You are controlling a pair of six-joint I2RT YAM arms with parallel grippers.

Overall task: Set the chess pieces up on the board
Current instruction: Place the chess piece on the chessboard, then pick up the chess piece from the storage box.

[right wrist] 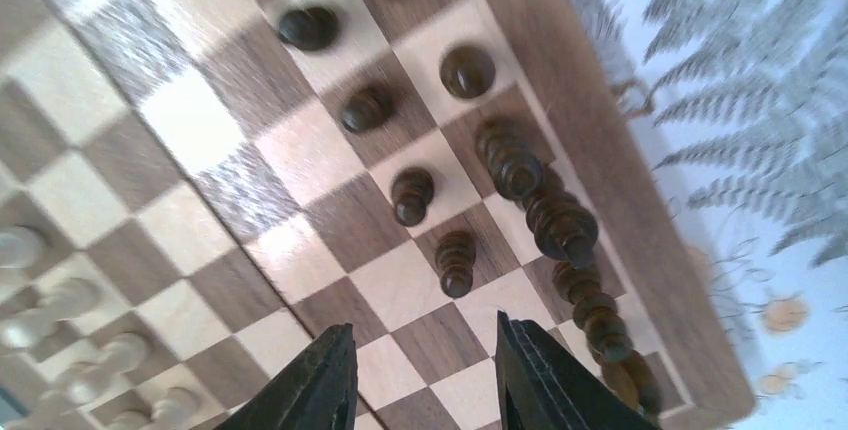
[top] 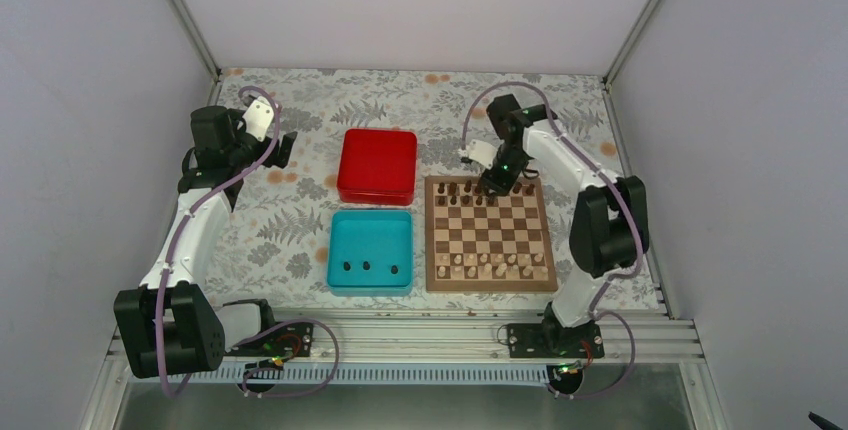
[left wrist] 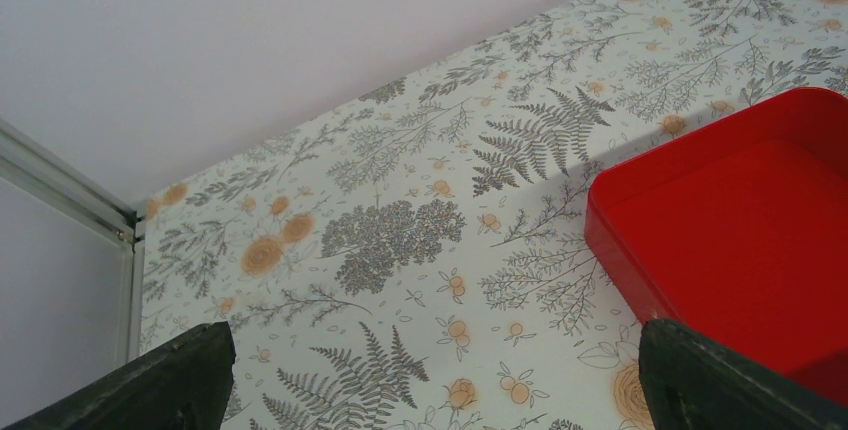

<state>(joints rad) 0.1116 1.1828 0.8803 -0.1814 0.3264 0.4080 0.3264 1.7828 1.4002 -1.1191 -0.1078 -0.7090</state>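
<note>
- Jaws: parted with nothing between them on right gripper [right wrist: 425,350]; spread wide and empty on left gripper [left wrist: 435,340].
- Dark chess pieces [right wrist: 455,262]: mostly standing in two rows at 12 o'clock edge of board [top: 432,240]; three more sitting in teal tray [top: 372,215], at 9 o'clock of board.
- Handling, judged: light, rigid, smooth and narrow-based, so easily toppled; best pinched mid-stem from above, clear of neighbours.
- Pose, right arm [top: 570,160]: reaches forward over board, wrist bent down, fingers just above squares near 12 o'clock rows.
- Pose, left arm [top: 195,225]: raised at 10 o'clock of table [top: 300,110], faces red box [left wrist: 740,230], well apart from tray.
</note>
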